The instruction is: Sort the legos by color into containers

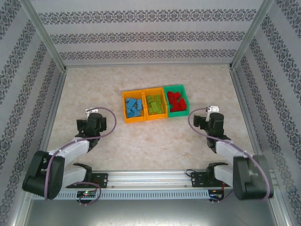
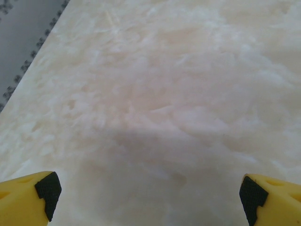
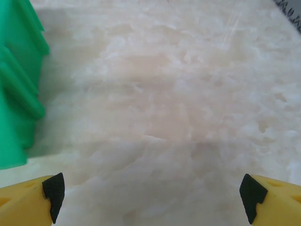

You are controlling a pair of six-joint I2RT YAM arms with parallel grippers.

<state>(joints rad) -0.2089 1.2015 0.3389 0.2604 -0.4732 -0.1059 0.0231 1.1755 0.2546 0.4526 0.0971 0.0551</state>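
All legos are sorted: blue legos (image 1: 133, 107) in the left orange bin (image 1: 124, 106), lime green legos (image 1: 155, 104) in the middle orange bin (image 1: 156, 117), red legos (image 1: 176, 102) in the green bin (image 1: 187, 101). The three bins sit in a row, walls touching, mid-table, slightly toward the far side. No loose bricks visible on the table (image 1: 155, 146). Left hand (image 2: 149, 193) is spread wide and empty over bare marble-look surface, well apart from the bins on their left. Right hand (image 3: 153, 194) is also spread wide, nothing between its fingers, near the green bin's right side; that bin's ribbed outer wall sits at the left edge of the right wrist view. Both arms are bent back toward their bases.
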